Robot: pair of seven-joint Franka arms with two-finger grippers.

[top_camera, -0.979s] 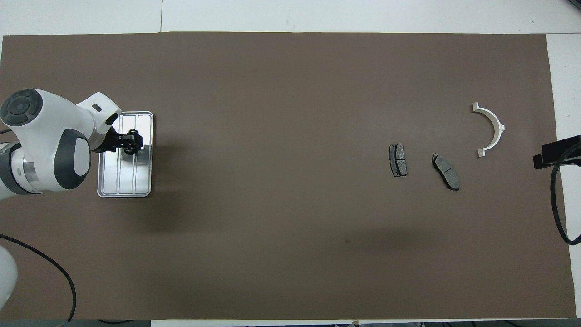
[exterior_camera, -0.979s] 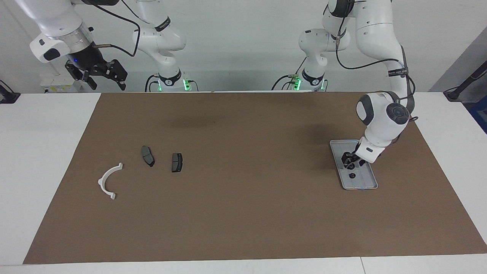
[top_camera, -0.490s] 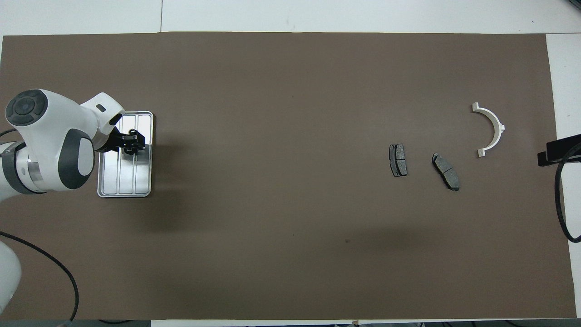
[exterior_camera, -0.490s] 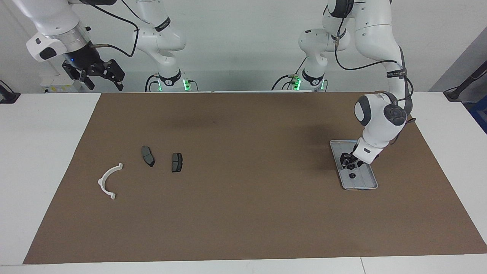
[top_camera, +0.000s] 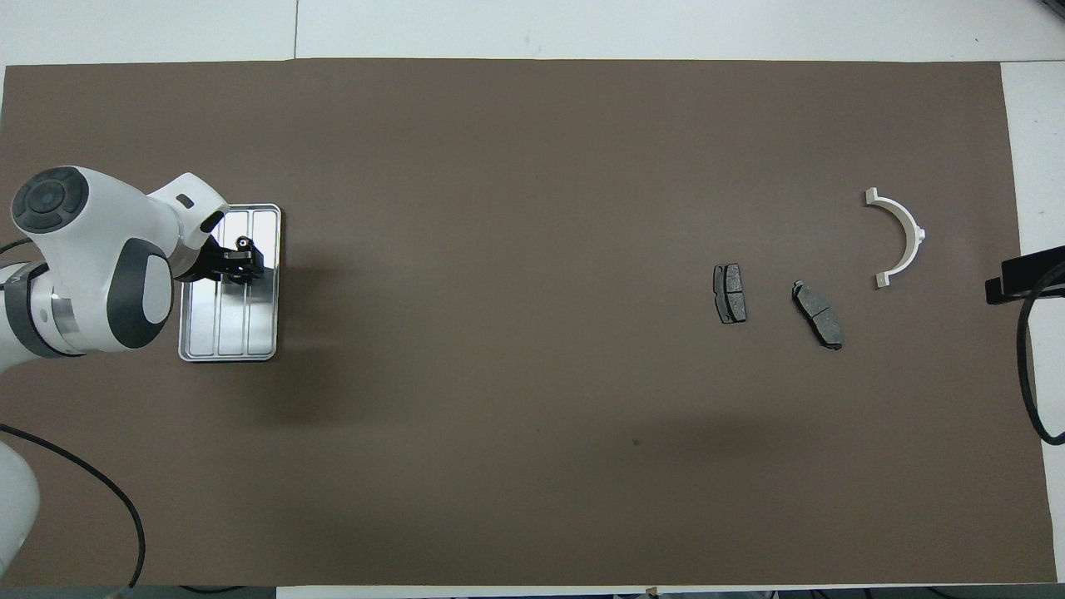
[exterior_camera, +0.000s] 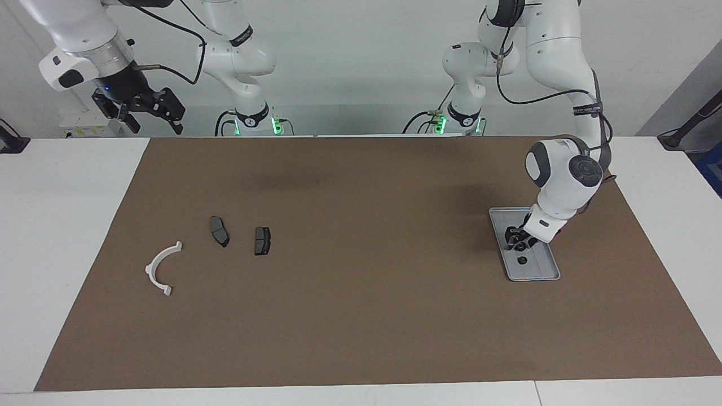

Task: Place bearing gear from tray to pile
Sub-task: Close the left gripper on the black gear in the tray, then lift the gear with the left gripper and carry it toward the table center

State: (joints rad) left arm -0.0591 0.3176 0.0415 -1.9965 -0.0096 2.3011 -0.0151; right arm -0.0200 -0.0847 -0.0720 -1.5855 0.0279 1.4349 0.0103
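The silver-grey tray [exterior_camera: 542, 272] [top_camera: 225, 337] lies toward the left arm's end of the table. A small dark bearing gear [exterior_camera: 522, 260] [top_camera: 243, 242] rests in it, on the half farther from the robots. My left gripper [exterior_camera: 518, 241] [top_camera: 241, 266] is low over the tray's middle, just beside that gear. The gripper's own body hides whatever is under its tip. The pile lies toward the right arm's end: a white half-ring bracket [exterior_camera: 161, 268] [top_camera: 900, 235] and two dark brake pads [exterior_camera: 219, 231] [exterior_camera: 262, 241]. My right gripper [exterior_camera: 151, 113] waits open, high above the table's edge.
A brown mat [exterior_camera: 361, 316] covers most of the white table. A black cable [top_camera: 1027, 366] loops in at the right arm's end in the overhead view, near the bracket.
The left gripper has stayed almost in place over the tray. The right gripper held almost still. The gear on the tray has not moved.
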